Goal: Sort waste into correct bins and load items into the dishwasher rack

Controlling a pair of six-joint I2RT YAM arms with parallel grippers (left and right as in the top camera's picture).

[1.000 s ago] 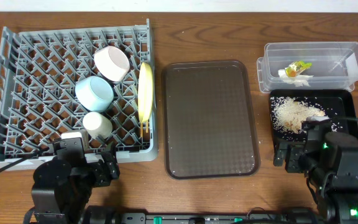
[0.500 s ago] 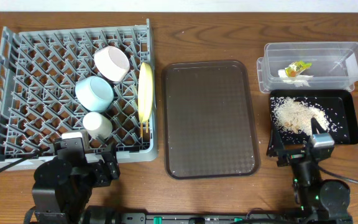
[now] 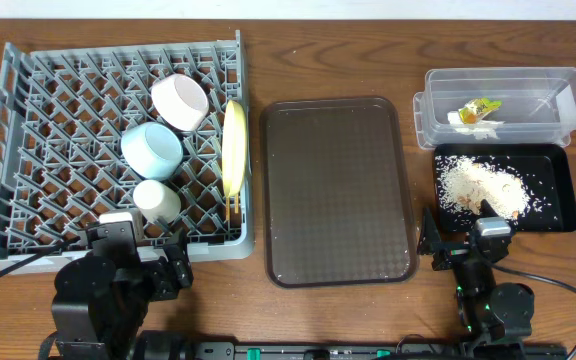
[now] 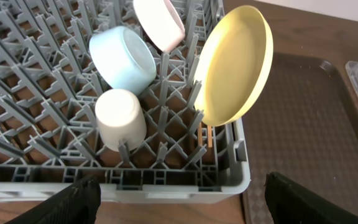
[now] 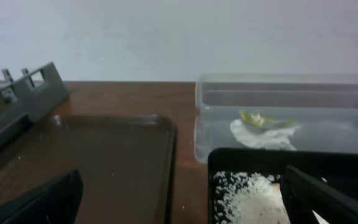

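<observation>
A brown wood-grain table (image 4: 303, 31) is seen from the left wrist, much of it covered by the rack (image 4: 166, 179), grey plastic with a lattice of upright pegs. The left pincer (image 4: 179, 208) is held wide and empty, its dark fingers at the bottom corners, just short of the rack's near rim. Ahead of it a pale matte cup (image 4: 121, 118) is lodged among the pegs. Beyond that a glossy blue bowl (image 4: 122, 59) and a white bowl (image 4: 160, 23) are propped on their sides. Ahead and to its right a round yellow plate (image 4: 235, 65) is stood on edge, with the wooden chopsticks (image 4: 209, 135) poking down below it. Further right lies a brown tray (image 4: 309, 124) with a fine pebbled surface.

From the right wrist, against a plain pale wall, the right pincer (image 5: 179, 208) is likewise spread wide with nothing in it. Ahead to its right the crumpled green wrapper (image 5: 263, 119) is held in a clear tub (image 5: 278, 99). Nearer, a heap of white rice (image 5: 247, 196) is held in the black bin (image 5: 253, 157).

From overhead, both pincers are seen at the table's near edge, touching nothing, and stray grains are scattered round the heap inside the bin. Sorting and loading are judged complete, so the step in hand is taken to be parking the arms. This is best done by drawing each pincer straight back, so that the rack rim and the light bin are not nudged and the leaning plate is not toppled
</observation>
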